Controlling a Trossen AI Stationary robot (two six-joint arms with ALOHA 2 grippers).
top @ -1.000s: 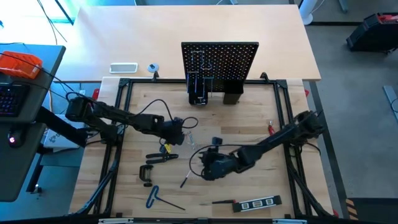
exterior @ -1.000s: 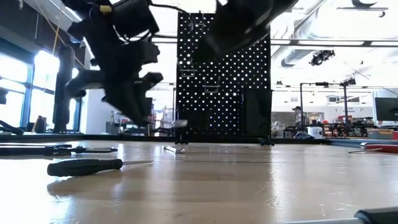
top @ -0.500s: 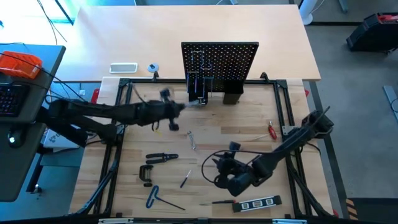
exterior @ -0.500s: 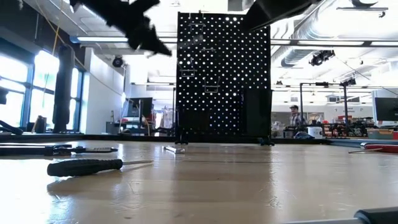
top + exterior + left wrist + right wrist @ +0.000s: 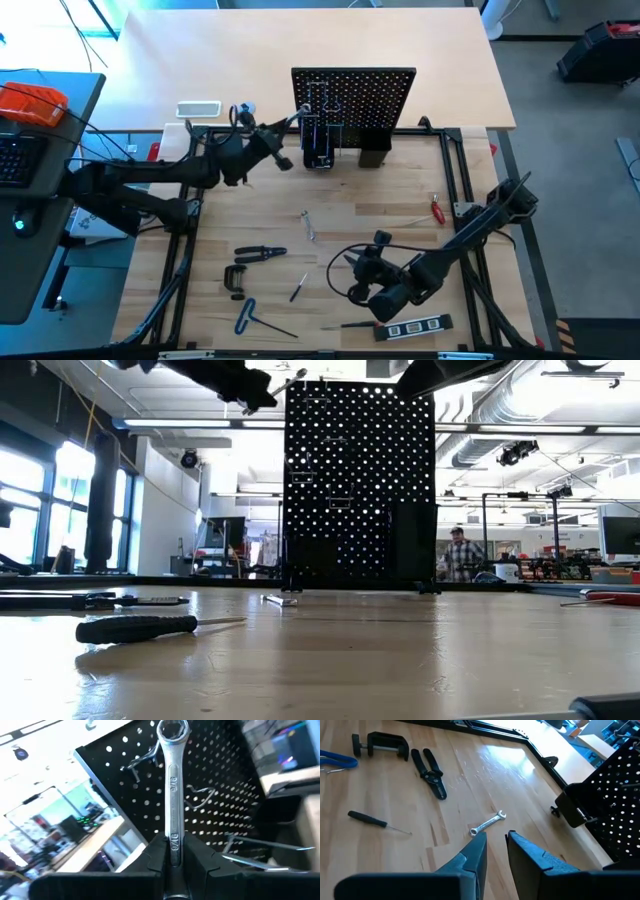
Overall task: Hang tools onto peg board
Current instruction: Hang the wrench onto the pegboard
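One silver wrench (image 5: 172,805) upright between left claw (image 5: 172,862) fingers.

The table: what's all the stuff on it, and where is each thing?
peg board: one, black, upright at the far edge
wrench: one, silver, held up near the peg board
small wrench: one, silver, mid-table
pliers: one, black, left of centre
C-clamp: one, black, near the pliers
hex key: one, blue-handled, front left
screwdrivers: two, black, front centre
red screwdriver: one, right side
level: one, black, front right
left gripper: shut on the wrench
right gripper: nothing between its fingers, above the front right
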